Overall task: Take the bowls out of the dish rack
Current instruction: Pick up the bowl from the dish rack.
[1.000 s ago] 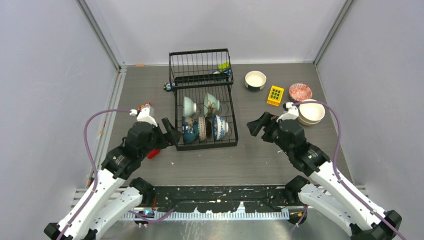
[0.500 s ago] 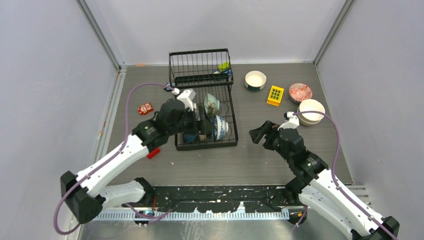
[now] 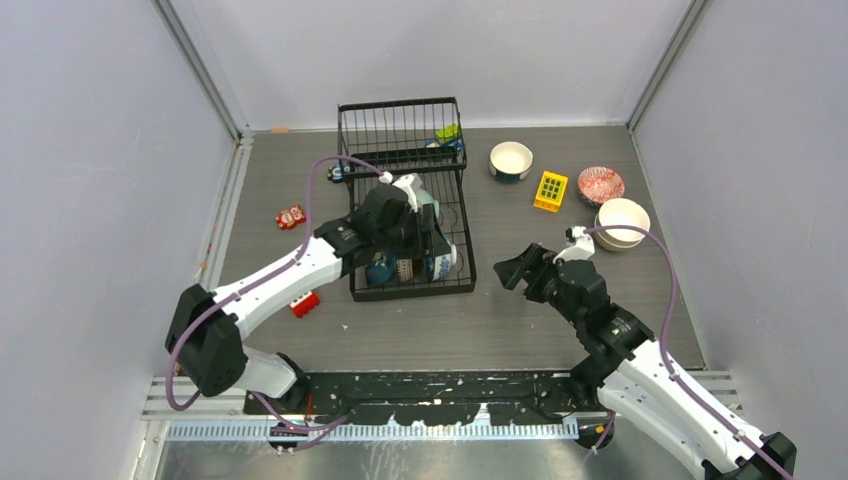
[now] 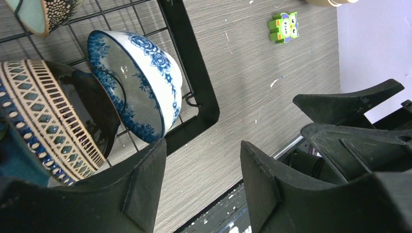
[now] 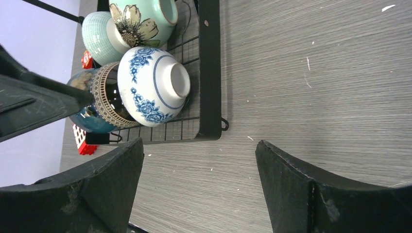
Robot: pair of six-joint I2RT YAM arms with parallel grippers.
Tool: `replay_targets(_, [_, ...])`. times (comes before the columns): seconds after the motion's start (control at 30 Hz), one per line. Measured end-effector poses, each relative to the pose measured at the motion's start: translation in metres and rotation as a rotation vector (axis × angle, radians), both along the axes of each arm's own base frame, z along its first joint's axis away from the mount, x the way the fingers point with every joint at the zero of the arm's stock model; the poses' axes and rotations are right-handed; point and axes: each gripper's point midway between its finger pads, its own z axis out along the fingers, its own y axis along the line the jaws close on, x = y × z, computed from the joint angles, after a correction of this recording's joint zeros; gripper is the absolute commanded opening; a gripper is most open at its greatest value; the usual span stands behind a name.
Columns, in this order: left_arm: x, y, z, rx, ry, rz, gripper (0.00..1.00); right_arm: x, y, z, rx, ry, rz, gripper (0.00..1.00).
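Grey wood-grain tabletop (image 3: 500,330), pale walls. Dish rack (image 3: 412,291) holds several bowls. The blue-and-white bowl (image 4: 141,82) stands on edge at the front right corner, up against the brown lattice bowl (image 4: 53,116), w/ the teal floral bowl (image 5: 141,19) behind. Left jaws hang over that front row, apart, nothing btwn them. Right jaws are wide apart, over bare tabletop beside the rack. Risk, imo: the bowls sit packed, so pinching one rim could drag its neighbour or snag a tine & tip it.
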Motion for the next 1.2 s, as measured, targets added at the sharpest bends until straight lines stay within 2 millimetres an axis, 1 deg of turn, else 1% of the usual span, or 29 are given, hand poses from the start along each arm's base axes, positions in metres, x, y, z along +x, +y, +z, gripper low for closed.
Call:
replay_targets(0.13, [0.007,-0.005,-0.006,-0.005,0.018,-0.007,0.55,-0.002,0.001,0.003,0.025,-0.016,0.008,0.89])
replay_targets(0.3, [0.015,0.000,-0.020,0.005,0.057,0.005,0.55,-0.004,0.001,0.008,0.043,-0.037,0.010,0.89])
replay_targets(0.43, [0.019,-0.003,-0.023,-0.011,0.068,-0.007,0.52,-0.005,0.001,0.010,0.048,-0.044,0.013,0.88])
replay_targets(0.5, [0.020,-0.006,-0.024,-0.022,0.067,-0.017,0.50,-0.005,0.001,0.009,0.047,-0.042,0.016,0.88])
replay_targets(0.67, [0.022,-0.012,-0.032,-0.029,0.080,-0.034,0.48,-0.006,0.001,0.009,0.046,-0.042,0.020,0.88])
replay_targets(0.87, [0.022,-0.011,-0.044,-0.021,0.100,-0.035,0.45,-0.009,0.000,0.014,0.056,-0.057,0.023,0.88])
replay_targets(0.97, [0.021,-0.012,-0.048,-0.024,0.106,-0.041,0.40,-0.009,0.000,0.015,0.058,-0.059,0.023,0.88])
replay_targets(1.2, [0.016,-0.014,-0.060,-0.055,0.115,-0.067,0.35,-0.009,0.000,0.013,0.054,-0.053,0.025,0.88])
